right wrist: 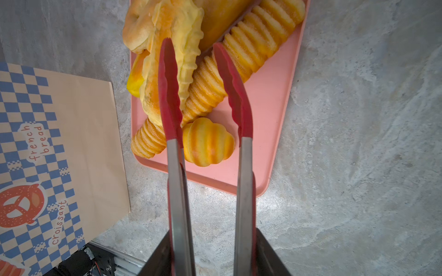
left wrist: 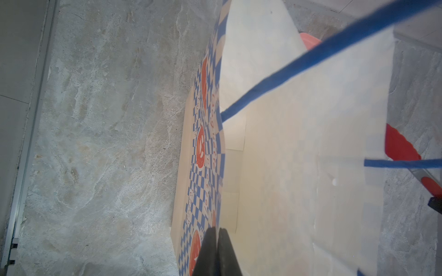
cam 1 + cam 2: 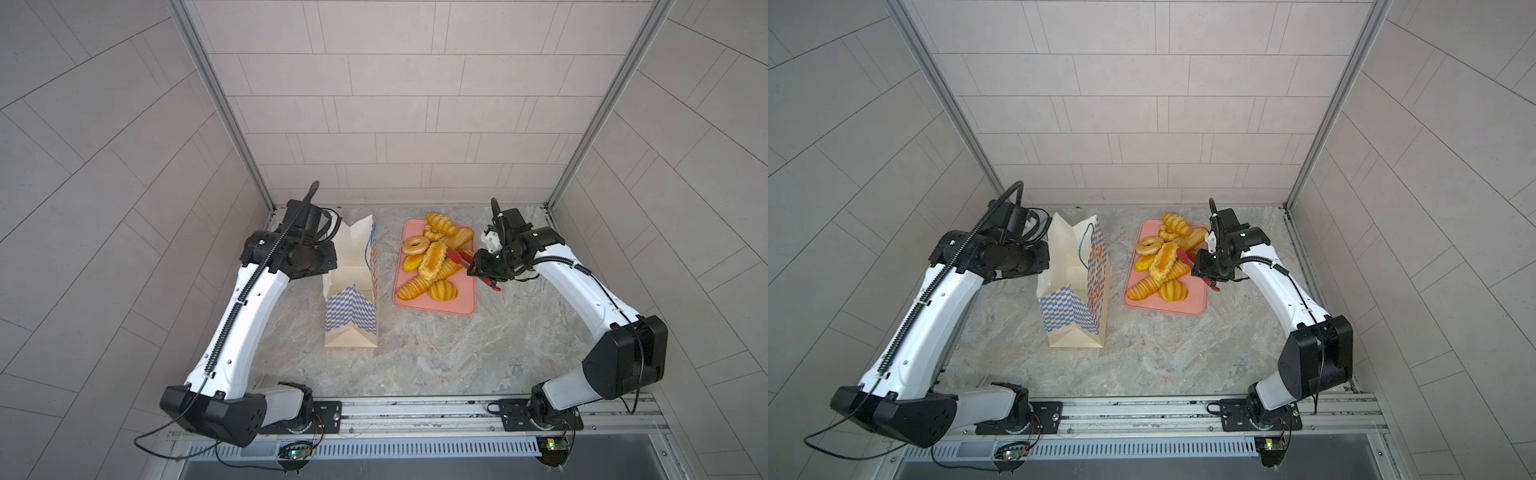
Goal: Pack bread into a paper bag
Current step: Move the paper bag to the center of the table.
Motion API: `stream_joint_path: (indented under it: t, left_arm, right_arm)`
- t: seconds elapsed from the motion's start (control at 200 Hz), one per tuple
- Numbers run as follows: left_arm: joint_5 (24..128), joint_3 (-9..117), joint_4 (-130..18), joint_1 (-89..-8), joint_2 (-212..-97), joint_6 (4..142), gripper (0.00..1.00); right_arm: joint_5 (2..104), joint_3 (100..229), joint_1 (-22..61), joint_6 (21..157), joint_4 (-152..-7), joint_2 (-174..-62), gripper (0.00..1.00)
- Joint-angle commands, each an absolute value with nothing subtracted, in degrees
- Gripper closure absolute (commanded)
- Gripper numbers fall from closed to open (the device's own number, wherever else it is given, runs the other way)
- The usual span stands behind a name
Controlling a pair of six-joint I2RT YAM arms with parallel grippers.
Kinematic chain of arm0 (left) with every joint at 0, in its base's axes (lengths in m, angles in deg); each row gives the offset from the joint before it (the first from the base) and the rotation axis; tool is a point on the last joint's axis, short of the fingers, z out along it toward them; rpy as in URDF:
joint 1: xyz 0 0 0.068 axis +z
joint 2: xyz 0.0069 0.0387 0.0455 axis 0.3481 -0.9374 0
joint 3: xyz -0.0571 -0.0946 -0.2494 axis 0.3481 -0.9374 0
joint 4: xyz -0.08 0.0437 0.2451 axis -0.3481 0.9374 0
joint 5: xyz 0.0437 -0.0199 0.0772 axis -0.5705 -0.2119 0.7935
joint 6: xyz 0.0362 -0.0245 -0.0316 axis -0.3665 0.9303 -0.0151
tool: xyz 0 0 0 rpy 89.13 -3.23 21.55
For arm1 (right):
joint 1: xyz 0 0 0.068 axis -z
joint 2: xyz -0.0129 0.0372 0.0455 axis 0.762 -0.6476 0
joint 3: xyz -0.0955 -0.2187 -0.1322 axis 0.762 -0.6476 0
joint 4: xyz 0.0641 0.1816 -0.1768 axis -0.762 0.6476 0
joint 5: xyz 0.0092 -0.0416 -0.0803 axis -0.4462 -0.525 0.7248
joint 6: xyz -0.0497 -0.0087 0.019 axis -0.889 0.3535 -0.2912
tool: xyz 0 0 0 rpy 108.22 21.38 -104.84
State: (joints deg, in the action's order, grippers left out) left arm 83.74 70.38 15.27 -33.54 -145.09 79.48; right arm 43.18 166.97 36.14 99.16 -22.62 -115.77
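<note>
Left gripper [image 2: 218, 248] pinches the rim of the upright paper bag [image 3: 353, 266], while the right gripper [image 1: 212, 255] clasps the red tongs [image 1: 168, 95], whose tips stand spread over the bread [image 3: 432, 259] piled on the pink tray [image 3: 463, 301] beside the bag on the marble table [image 3: 415, 353].

A grey marbled stone counter [image 3: 436, 365] fills the lower middle of both top views. Pale rectangular-tiled walls [image 3: 395, 104] close it in at the back and on both sides, met by aluminium corner posts [image 3: 220, 104]. Along the bottom edge runs a metal rail [image 3: 415, 409], with a slotted vent strip [image 3: 395, 449] below it. The light is soft and even.
</note>
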Motion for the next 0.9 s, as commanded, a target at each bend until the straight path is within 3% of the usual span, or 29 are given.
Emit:
stream_joint_path:
  t: [0.0, 0.896]
  left_arm:
    - [81.51, 70.14, 11.89, -33.29, -144.76, 80.08, 1.00]
    - [78.86, 66.94, 10.01, -29.70, -144.01, 78.79, 1.00]
  right_arm:
    - [42.29, 166.38, 35.92, 100.34, -23.08, -115.84, 0.52]
    - [40.66, 164.61, 35.92, 102.77, -23.91, -116.45, 0.52]
